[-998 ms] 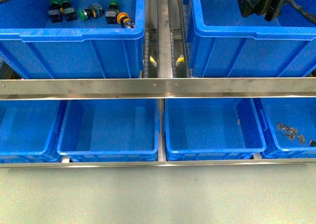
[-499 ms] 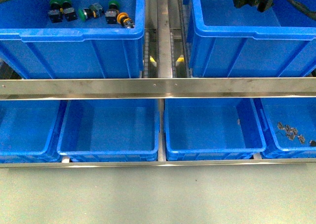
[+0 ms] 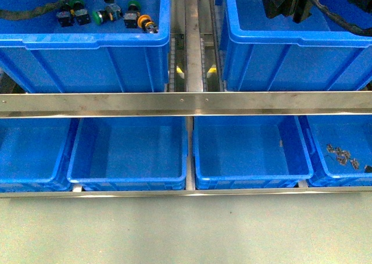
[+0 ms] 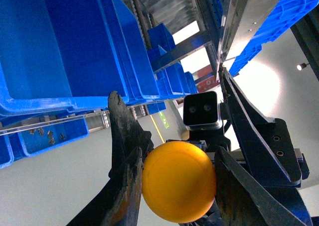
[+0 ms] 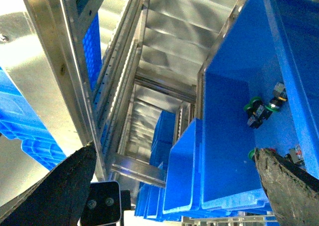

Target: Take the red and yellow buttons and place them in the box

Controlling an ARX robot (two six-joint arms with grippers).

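We count one yellow button (image 4: 178,181) clenched in left gripper (image 4: 175,186). Right gripper (image 5: 174,186) released, holding nothing. Far-left bin (image 3: 87,43) holds four green-capped switches (image 3: 97,16), one more yellow-capped switch (image 3: 146,23).

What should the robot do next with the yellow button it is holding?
Probably carry it toward a box. The left hand is shut on the round yellow-capped button, clamped between its black fingers, so the grasp looks done.
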